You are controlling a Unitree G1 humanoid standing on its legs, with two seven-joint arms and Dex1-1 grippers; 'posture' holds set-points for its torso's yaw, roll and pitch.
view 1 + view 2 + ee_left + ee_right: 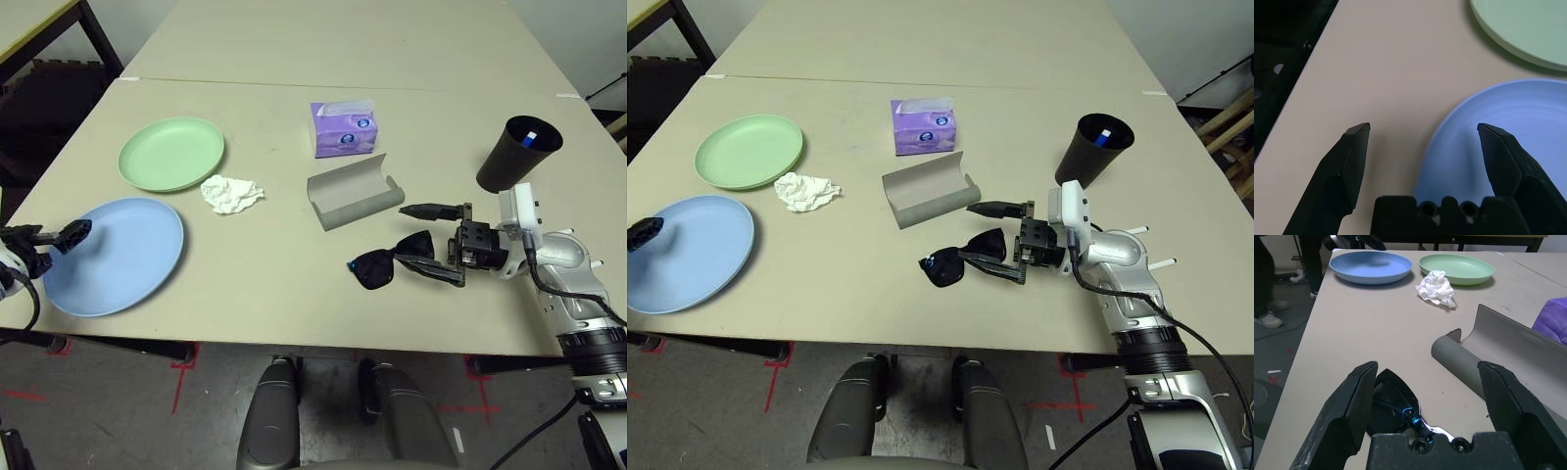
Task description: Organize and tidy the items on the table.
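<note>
The right gripper [429, 241], fingers spread wide, sits over the black sunglasses [392, 260] beside the open grey glasses case [353, 193]. The left gripper [1422, 132], also spread, straddles the light blue plate [113, 255] rim. Crumpled tissue [231, 193] lies by the pale green plate [171, 153]. The purple tissue box [344, 128] label is unreadable.

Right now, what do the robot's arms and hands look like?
The right arm is silver with a white wrist block and a black cable along it. The right hand and the left hand each have two black, wedge-shaped fingers on a black base.
</note>
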